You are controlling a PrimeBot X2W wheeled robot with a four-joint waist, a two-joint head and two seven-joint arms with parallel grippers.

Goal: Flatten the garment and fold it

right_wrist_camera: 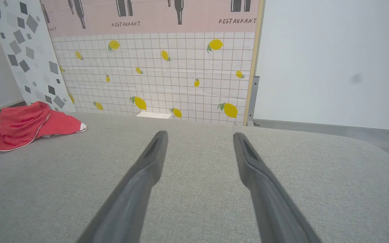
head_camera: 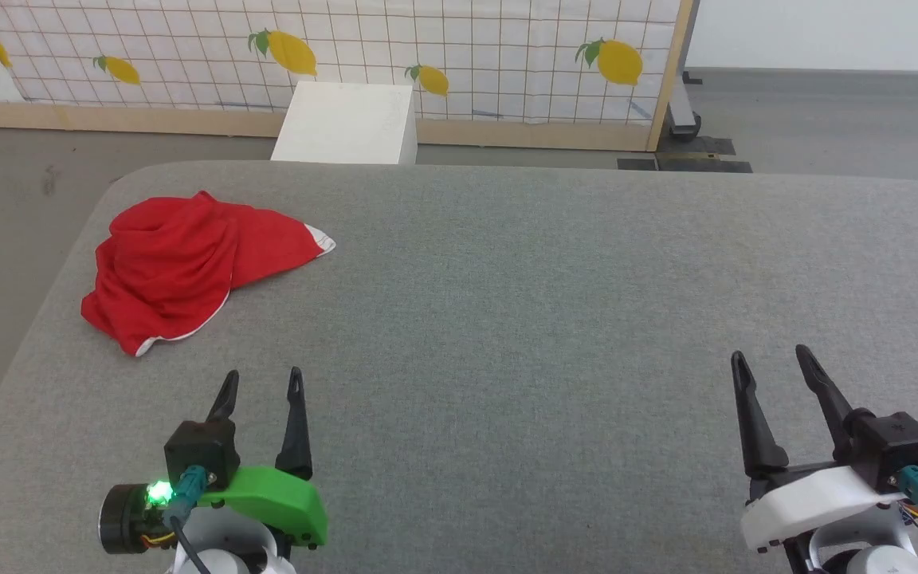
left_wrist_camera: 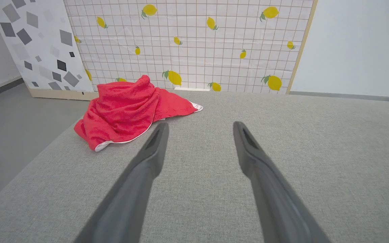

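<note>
One garment (head_camera: 180,263), red with white trim, is seen crumpled in a heap at the far left of the grey tabletop (head_camera: 507,319), untouched; one left gripper (head_camera: 263,373) is held at the near left, close to the heap but apart from it, fingers (head_camera: 295,422) released and spread, nothing between them; one right gripper (head_camera: 770,353) is held at the near right, well apart from the cloth, likewise spread and empty; one white box (head_camera: 347,123) behind the far edge is given by the head view; one pink RESTAURANT banner (right_wrist_camera: 154,17) above the lemon-print panel (right_wrist_camera: 154,77) is given by the right wrist view.
</note>
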